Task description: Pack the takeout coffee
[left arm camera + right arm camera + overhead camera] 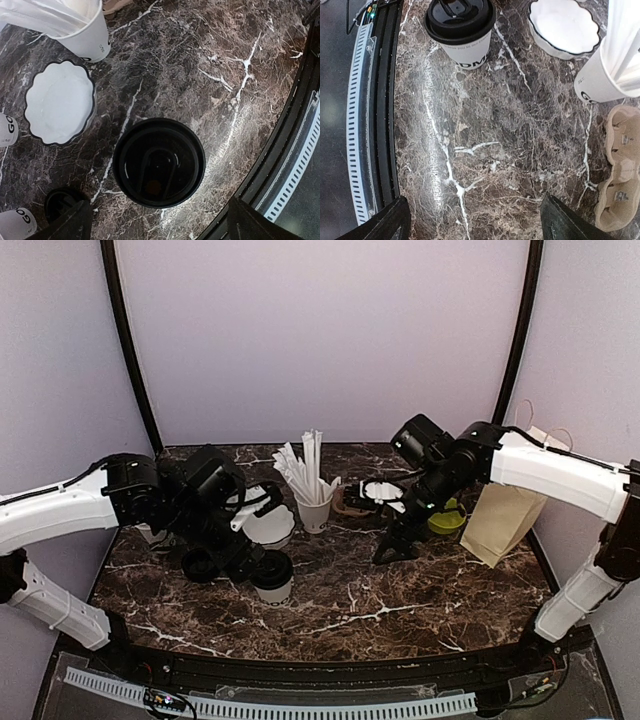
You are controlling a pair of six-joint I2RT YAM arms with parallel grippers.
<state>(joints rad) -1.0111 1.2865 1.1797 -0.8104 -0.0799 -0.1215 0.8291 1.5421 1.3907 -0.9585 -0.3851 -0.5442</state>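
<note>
One takeout coffee cup, white with a black lid, stands at the front left. The left wrist view shows its lid from straight above; the right wrist view shows it too. My left gripper is open and empty just above and beside this cup, its fingertips spread wide. A black round lid sits left of it. Lettered white cups peek in at the left edge, mostly hidden. My right gripper is open and empty over bare marble, its fingertips far apart.
A white scalloped bowl and a cup of straws stand behind the coffee. A cardboard cup carrier lies mid-table. A brown paper bag and a green object sit at the right. The black table rim runs along the front.
</note>
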